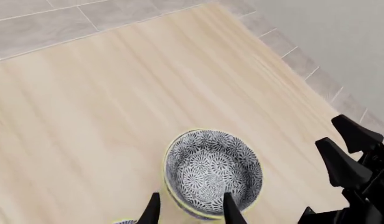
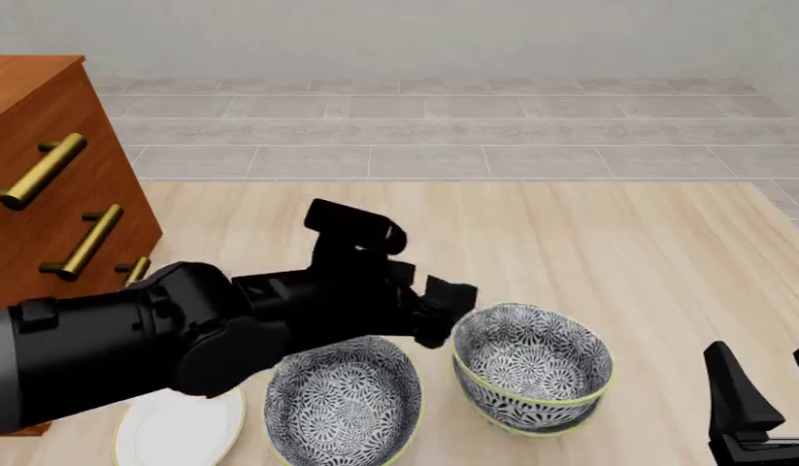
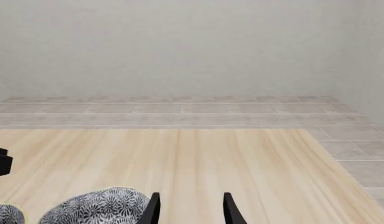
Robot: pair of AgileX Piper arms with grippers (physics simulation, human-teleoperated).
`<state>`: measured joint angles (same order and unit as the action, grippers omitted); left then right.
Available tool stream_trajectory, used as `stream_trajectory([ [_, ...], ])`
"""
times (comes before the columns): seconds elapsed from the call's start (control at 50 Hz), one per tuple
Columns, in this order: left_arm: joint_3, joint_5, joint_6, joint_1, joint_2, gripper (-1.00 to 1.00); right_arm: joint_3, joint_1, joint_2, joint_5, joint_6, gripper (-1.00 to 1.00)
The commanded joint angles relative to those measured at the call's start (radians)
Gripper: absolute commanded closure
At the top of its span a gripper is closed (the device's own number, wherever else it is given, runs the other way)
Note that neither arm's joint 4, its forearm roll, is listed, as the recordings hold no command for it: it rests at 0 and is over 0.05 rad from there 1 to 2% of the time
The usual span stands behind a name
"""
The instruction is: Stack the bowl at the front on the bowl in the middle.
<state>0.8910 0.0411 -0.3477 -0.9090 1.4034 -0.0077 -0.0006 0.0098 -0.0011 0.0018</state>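
left hand [image 2: 441, 316] spread, just beside stacked bowls [image 2: 531, 374] | right hand [image 2: 762, 408] spread, near-right worktop [image 2: 607, 233] edge | far side wide open

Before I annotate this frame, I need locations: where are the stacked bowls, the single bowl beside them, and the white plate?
stacked bowls [image 2: 533, 361]: front view, patterned inside of the upper bowl.
single bowl [image 2: 342, 400]: front view, its patterned inside.
white plate [image 2: 179, 429]: front view, bare flat surface near the left arm.
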Motion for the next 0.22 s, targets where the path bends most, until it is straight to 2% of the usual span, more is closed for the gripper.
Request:
stream_trajectory([
  [0.02,-0.102,0.023,-0.003,0.036,-0.177,-1.00,0.002,0.001,0.001,-0.002,-0.001,-1.00],
  [0.18,-0.177,0.030,-0.008,0.054,-0.307,-1.00,0.002,0.000,0.000,-0.002,-0.001,-1.00],
  [0.22,-0.204,0.028,0.010,0.067,-0.344,-1.00,0.002,0.001,0.000,-0.002,-0.001,-1.00],
])
